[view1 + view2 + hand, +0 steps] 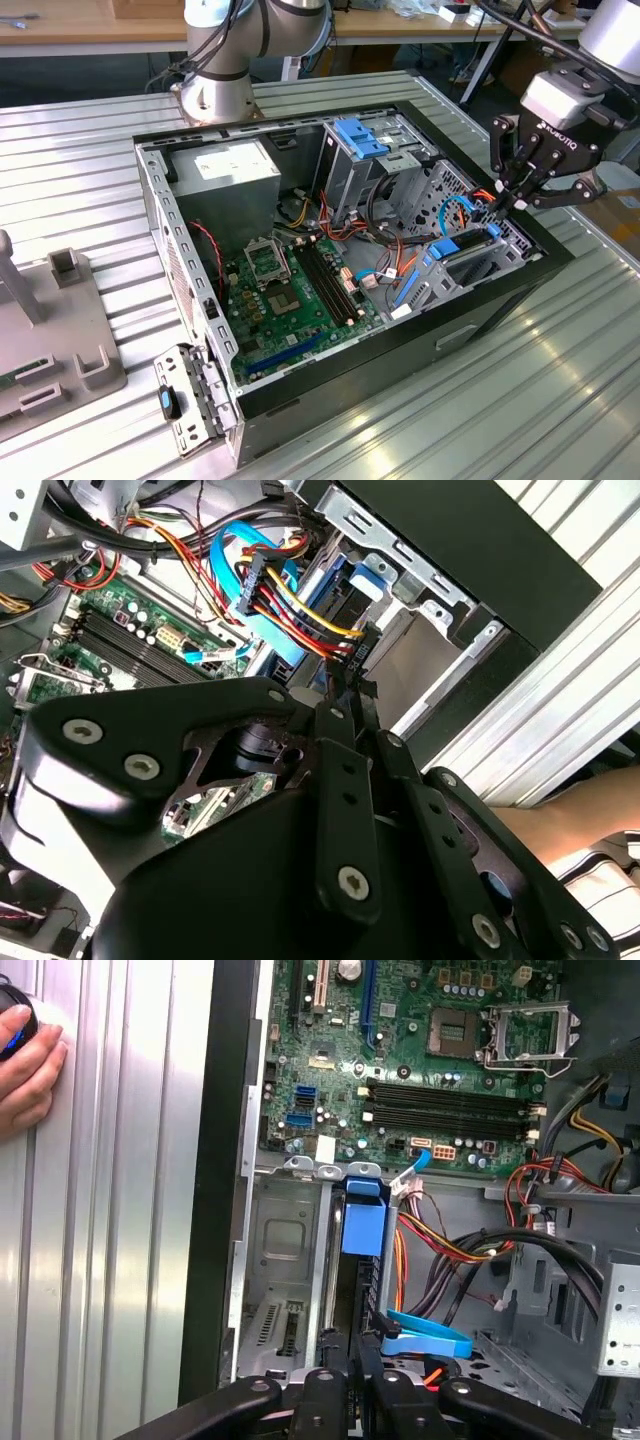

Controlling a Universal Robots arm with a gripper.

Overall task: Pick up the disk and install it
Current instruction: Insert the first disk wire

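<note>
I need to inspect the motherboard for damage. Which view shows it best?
The first wrist view: it faces the motherboard nearly square-on, close up. The exterior view shows most of it, slanted; the second wrist view shows a part past the gripper.

Disk (361, 1225): blue carrier rail, standing on edge, slotted in case's drive bay.

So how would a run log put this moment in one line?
gripper: shut, at drive bay | disk: edge-on in bay slot | nearest: black cable plug
</note>
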